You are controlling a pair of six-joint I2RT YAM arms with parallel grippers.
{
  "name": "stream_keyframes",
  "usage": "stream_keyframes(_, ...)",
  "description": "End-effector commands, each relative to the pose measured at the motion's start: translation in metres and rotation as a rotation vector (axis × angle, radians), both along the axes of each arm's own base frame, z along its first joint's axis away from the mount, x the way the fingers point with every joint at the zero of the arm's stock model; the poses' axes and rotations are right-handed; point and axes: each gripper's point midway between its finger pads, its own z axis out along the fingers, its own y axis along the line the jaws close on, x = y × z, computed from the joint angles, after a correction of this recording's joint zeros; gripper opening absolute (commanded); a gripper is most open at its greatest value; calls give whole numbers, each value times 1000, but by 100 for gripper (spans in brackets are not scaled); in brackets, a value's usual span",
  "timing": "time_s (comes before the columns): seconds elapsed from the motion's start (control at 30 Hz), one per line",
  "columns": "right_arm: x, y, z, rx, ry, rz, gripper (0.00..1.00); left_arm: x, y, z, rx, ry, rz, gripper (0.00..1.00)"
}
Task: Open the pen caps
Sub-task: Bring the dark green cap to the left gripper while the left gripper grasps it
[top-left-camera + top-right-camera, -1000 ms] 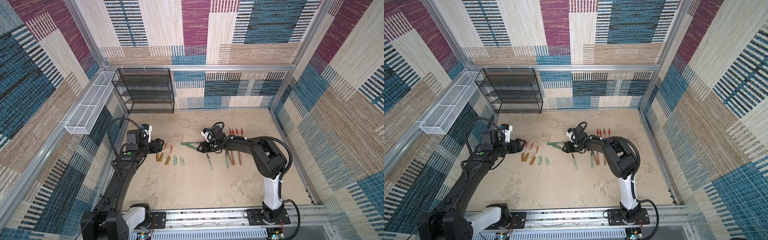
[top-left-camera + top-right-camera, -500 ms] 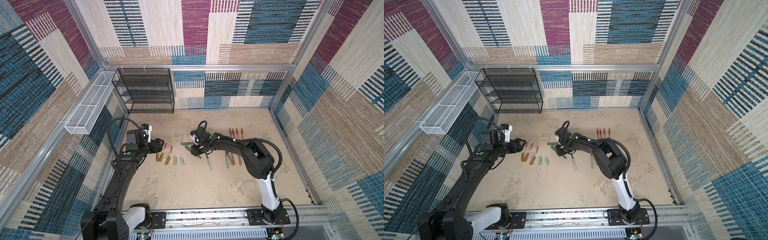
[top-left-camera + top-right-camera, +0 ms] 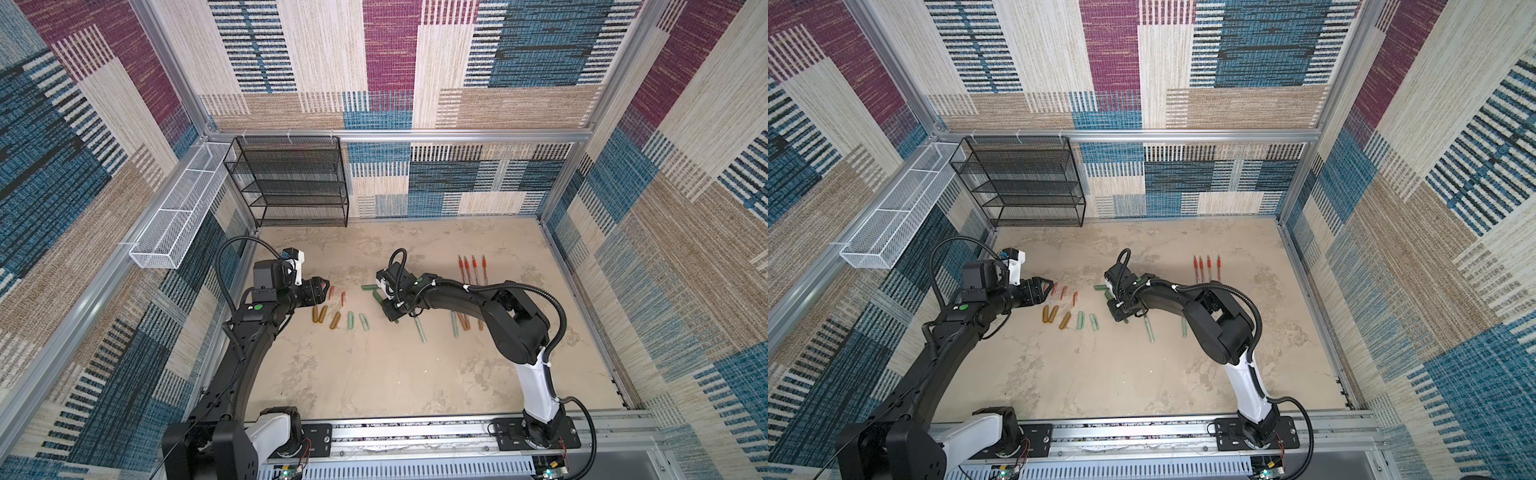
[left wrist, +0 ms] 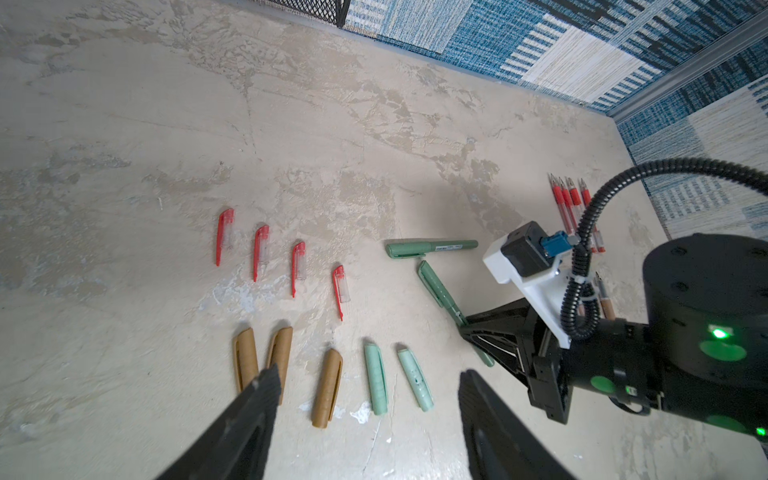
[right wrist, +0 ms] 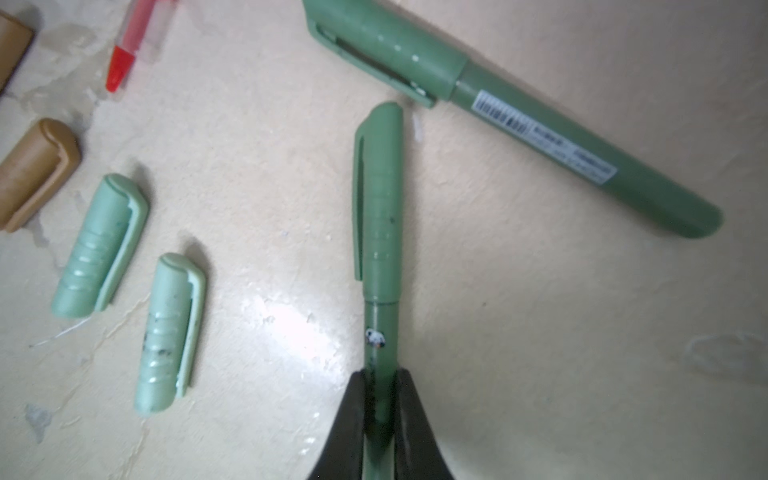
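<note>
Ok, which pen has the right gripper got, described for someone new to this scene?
Mid-table, just right of the loose mint caps, two dark green capped pens lie cap to cap. The held pen is the one with its barrel pinched in the right gripper; its neighbour, lying free, bears a white barcode label.

On a sandy counter, the right gripper sits over a dark green pen near the middle. To its left lie bronze caps, mint caps and red caps, with the left gripper beside them. Red pens line the far right. A black wire shelf stands against the far wall.
</note>
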Motion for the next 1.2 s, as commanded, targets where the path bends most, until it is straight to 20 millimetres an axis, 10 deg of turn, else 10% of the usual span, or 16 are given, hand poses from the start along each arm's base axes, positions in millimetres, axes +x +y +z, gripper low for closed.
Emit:
stream_keyframes(0.0, -12, -10, 7, -21, 36, -17, 9, 3, -11, 13, -74, -28, -28, 72)
stream_keyframes(0.57, -47, 56, 156, 595, -131, 74, 5, -14, -78, 20, -492, 44, -231, 76)
stream_keyframes(1.17, -76, 89, 161, 662, -109, 158, 4, -6, -82, 8, -488, 76, -192, 11)
